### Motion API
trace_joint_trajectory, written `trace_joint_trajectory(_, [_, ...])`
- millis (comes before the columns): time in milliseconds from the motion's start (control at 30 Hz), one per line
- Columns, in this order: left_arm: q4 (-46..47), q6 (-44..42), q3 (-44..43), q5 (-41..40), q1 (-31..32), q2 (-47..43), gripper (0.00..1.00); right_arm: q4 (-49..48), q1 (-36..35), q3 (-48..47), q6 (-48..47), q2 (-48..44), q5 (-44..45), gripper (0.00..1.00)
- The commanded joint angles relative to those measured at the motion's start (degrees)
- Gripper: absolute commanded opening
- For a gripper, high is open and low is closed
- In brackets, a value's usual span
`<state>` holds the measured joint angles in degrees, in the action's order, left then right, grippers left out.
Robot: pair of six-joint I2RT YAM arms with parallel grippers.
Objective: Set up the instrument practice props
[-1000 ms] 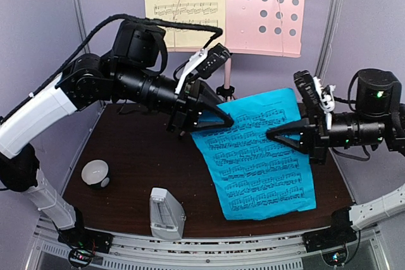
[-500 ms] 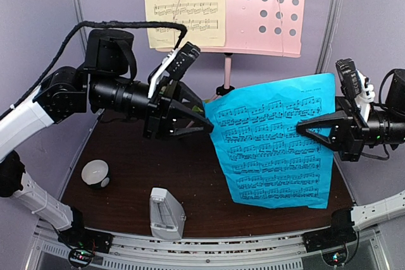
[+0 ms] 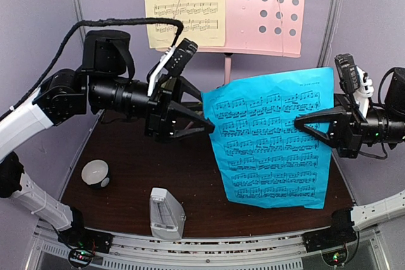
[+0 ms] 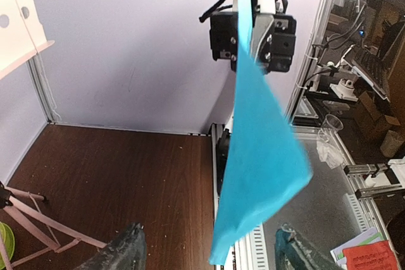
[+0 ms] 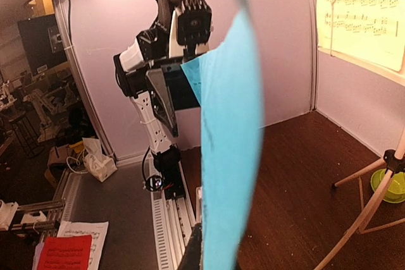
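Note:
The blue sheet-music page [image 3: 272, 143] hangs upright in the air over the right of the table. My right gripper [image 3: 297, 122] is shut on its right part; in the right wrist view the page [image 5: 231, 143] runs edge-on up from my jaws [image 5: 209, 258]. My left gripper [image 3: 211, 128] is open at the page's left edge. In the left wrist view the page's lower corner [image 4: 253, 175] hangs between the spread fingers [image 4: 126, 251] without touching them. The pink music stand [image 3: 266, 11] stands at the back with the yellow page [image 3: 183, 4] on it. The metronome [image 3: 166, 213] stands at the front.
A small white-and-black bowl [image 3: 95, 173] sits at the front left. The stand's tripod legs [image 5: 373, 207] spread over the back of the table, with a green bowl [image 5: 392, 184] beside them. Purple walls close in the sides and back.
My right gripper has carried the blue page, already held up in the air, to the right. My left arm has drawn back to the left.

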<state>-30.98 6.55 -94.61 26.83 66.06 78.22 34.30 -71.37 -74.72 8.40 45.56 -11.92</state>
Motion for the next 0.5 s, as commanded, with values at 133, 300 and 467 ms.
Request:
trace_joint_trajectory(133, [24.02,8.31,18.4,-7.09,-0.14,-7.88,0.82,-22.77,0.09,1.16,3.2,-2.52,11.26,0.0])
trace_joint_trajectory(300, [35.05,11.52,22.51,-10.58,-0.14,-8.42,0.86,-33.03,0.19,0.64,3.66,-3.84,15.78,0.0])
trace_joint_trajectory(467, [43.36,15.59,19.43,-12.44,-0.14,-4.1,0.86,-40.95,0.2,-0.28,3.47,-4.2,17.54,0.0])
